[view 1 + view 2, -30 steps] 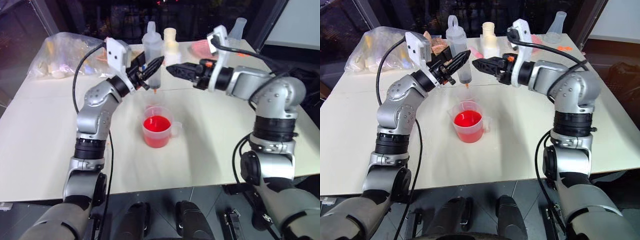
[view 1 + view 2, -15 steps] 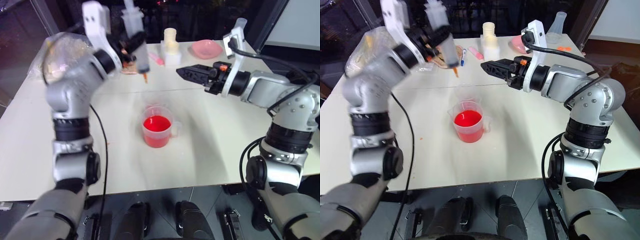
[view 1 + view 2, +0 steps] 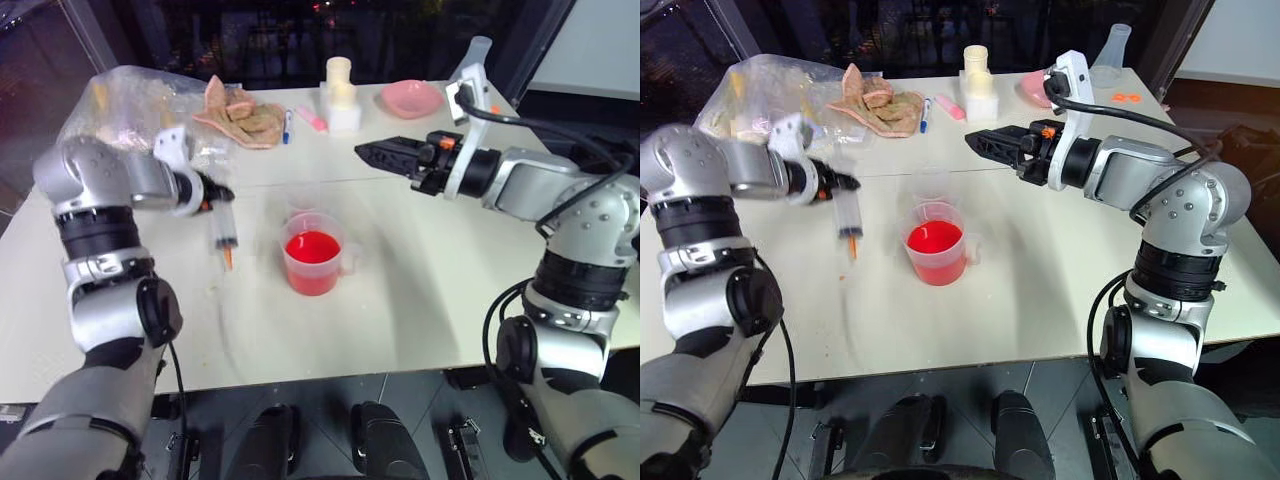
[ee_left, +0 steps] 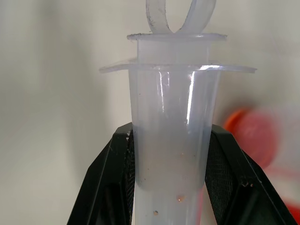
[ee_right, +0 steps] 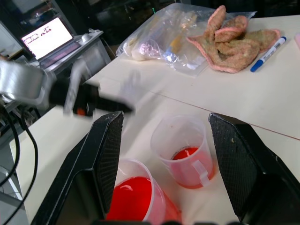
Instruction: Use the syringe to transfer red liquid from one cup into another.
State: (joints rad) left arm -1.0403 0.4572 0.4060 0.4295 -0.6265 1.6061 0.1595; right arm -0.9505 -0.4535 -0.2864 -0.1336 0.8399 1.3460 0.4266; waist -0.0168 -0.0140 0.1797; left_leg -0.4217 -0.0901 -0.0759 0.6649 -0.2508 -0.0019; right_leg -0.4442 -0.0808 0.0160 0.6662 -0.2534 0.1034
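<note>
Left gripper (image 3: 212, 193) clenched on the syringe (image 3: 226, 228), black fingers (image 4: 117, 183) pressed to either side of the clear barrel. Syringe at centre left of the head view, hanging close to upright with the orange tip down over bare table (image 3: 420, 300), left of the handled cup (image 3: 312, 262) and apart from it. Plunger seated deep, its top just above the barrel flange; barrel seemingly empty apart from a few droplets. Red liquid (image 3: 311, 247) filling a good part of the handled cup at frame centre. Smaller handled cup (image 3: 303, 200) just behind it, toward the top of the frame, contents hard to read from the head view. Right gripper (image 3: 375, 152) released, fingers spread wide and holding nothing, up in the air right of centre, aimed toward frame left above the cups.

Judged step: carrying the emptied syringe away from the cups, red liquid already transferred. Next move, by estimate: lay the syringe down on the table at the left.
</note>
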